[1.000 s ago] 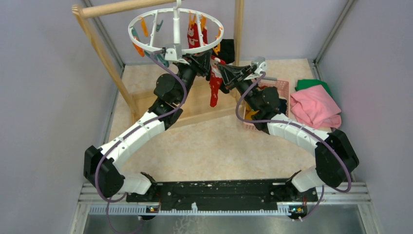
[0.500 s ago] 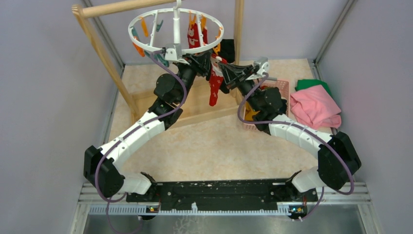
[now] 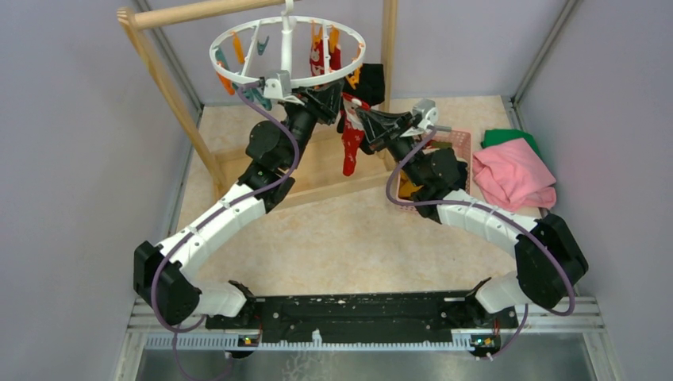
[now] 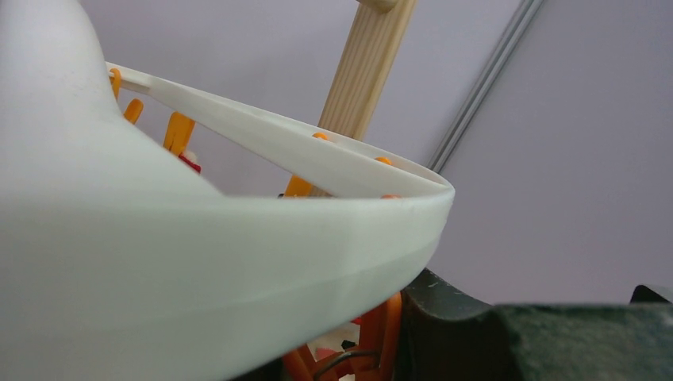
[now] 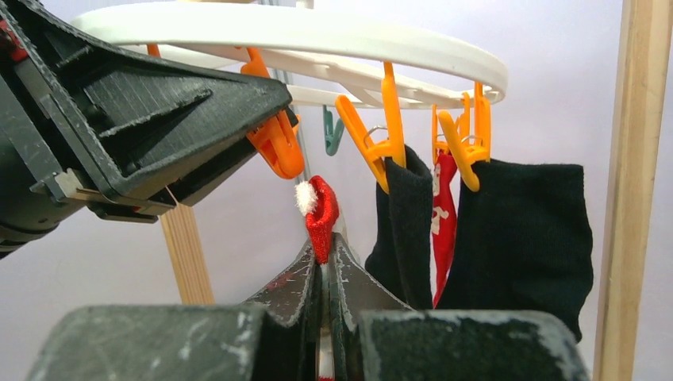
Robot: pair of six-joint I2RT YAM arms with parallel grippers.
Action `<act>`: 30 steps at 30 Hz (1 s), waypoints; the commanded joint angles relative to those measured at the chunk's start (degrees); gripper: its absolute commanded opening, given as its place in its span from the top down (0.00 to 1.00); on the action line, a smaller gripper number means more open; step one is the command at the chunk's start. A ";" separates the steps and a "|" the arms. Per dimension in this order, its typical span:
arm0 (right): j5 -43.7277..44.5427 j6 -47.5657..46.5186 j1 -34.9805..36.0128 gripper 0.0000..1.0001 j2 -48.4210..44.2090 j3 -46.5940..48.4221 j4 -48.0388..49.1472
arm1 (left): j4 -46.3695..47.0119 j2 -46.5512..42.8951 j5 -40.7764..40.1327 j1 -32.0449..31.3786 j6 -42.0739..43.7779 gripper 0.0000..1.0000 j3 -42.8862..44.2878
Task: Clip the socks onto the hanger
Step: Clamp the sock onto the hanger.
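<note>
A: So, what stands out first?

B: A wooden rack (image 3: pixel 161 79) at the back of the table (image 3: pixel 333 238). The hanger (image 5: pixel 333 36) hangs from its top bar, well above the tabletop. Both arms reach up to the near rim of that ring.

A: And off to the right?

B: A pink cloth (image 3: pixel 514 178) lies against a green cloth (image 3: pixel 508 136), with a pink basket (image 3: pixel 460 141) just beside them, partly hidden by the right arm.

A: Any socks up already?

B: Yes. Two black socks (image 5: pixel 524 230) hang from orange clips on the ring, and a red patterned sock (image 5: pixel 444 214) shows between them.

A: What about the left gripper?

B: The left gripper (image 3: pixel 333 99) sits right under the rim. Its jaws are partly closed and pinch an orange clip (image 5: pixel 278 147) that dangles from the ring. Its own camera sees mostly white rim, very close up.

A: And the right one?

B: The right gripper (image 5: pixel 326 250) is clamped tight on a red sock (image 5: pixel 320 214). The sock's white-tipped end pokes up out of the jaws, just below the pinched clip but not touching it. The rest of the sock hangs down beneath the fingers, in the air between the two arms.
</note>
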 commanded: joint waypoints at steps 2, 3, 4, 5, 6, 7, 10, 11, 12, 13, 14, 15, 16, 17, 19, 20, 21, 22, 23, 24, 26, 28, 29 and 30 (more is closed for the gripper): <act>-0.62 0.42 0.63 1.00 -0.48 1.28 4.08 | 3.02 -1.88 -0.05 0.23 -0.74 0.94 -0.35; -0.65 0.43 0.68 1.00 -0.48 1.62 3.70 | 3.02 -1.77 -0.14 0.26 -0.80 0.94 -0.31; -0.58 0.46 0.76 1.00 -0.40 2.12 3.48 | 3.02 -1.70 -0.20 0.25 -0.82 0.94 -0.31; -0.46 0.42 0.87 1.00 -0.28 2.43 3.14 | 3.09 -1.63 -0.20 0.28 -0.90 0.94 -0.29; -0.35 0.32 1.02 1.00 -0.21 2.72 2.97 | 3.03 -1.55 -0.23 0.28 -0.98 0.94 -0.21; -0.22 0.25 1.19 1.00 -0.09 2.99 2.75 | 3.02 -1.53 -0.25 0.25 -1.00 0.94 -0.18; -0.13 0.12 1.47 1.00 0.21 3.59 2.03 | 3.02 -1.52 -0.16 0.28 -1.09 0.94 -0.09; -0.08 0.12 1.54 1.00 0.32 3.74 1.80 | 3.02 -1.61 -0.20 0.29 -1.09 0.94 -0.09; 0.00 0.05 1.53 1.00 0.48 3.93 1.56 | 3.02 -1.66 -0.20 0.23 -1.09 0.94 -0.13; 0.06 -0.05 1.60 1.00 0.51 4.03 1.21 | 3.02 -1.82 -0.24 0.21 -1.09 0.94 -0.19; 0.15 0.01 1.68 1.00 0.47 3.94 1.49 | 3.02 -1.91 -0.31 0.24 -1.02 0.94 -0.18; 0.14 0.03 1.68 1.00 0.50 3.80 1.75 | 3.02 -1.91 -0.33 0.26 -1.01 0.94 -0.25; -0.01 0.03 1.74 1.00 0.42 3.79 1.80 | 3.02 -1.89 -0.46 0.21 -1.00 0.94 -0.30; -0.09 0.03 1.83 1.00 0.38 3.94 1.72 | 3.03 -1.82 -0.49 0.22 -1.00 0.94 -0.34; -0.17 -0.22 2.03 1.00 0.43 4.25 1.39 | 3.06 -1.85 -0.58 0.23 -1.05 0.94 -0.42; -0.15 -0.39 2.14 1.00 0.52 4.47 1.23 | 3.17 -1.82 -0.60 0.28 -1.09 0.94 -0.39; -0.02 -0.55 2.19 1.00 0.46 4.49 1.19 | 3.19 -1.82 -0.53 0.24 -1.09 0.94 -0.37; 0.03 -0.60 2.22 1.00 0.58 4.55 1.28 | 3.19 -1.92 -0.51 0.23 -1.09 0.94 -0.40; 0.04 -0.59 2.29 1.00 0.58 4.60 1.29 | 3.20 -1.93 -0.51 0.22 -1.09 0.94 -0.40; 0.05 -0.66 2.30 1.00 0.60 4.74 1.26 | 3.13 -2.00 -0.59 0.23 -1.09 0.94 -0.42; 0.12 -0.76 2.51 1.00 0.74 4.99 1.44 | 3.03 -2.00 -0.59 0.21 -1.17 0.94 -0.51; 0.13 -0.91 2.60 1.00 0.82 5.34 1.42 | 3.02 -2.05 -0.67 0.25 -1.26 0.94 -0.75; 0.18 -1.05 2.66 1.00 0.83 5.57 1.30 | 3.06 -2.03 -0.68 0.26 -1.27 0.94 -0.79; 0.31 -1.15 2.79 1.00 0.86 5.66 1.37 | 3.02 -2.03 -0.69 0.28 -1.31 0.94 -0.83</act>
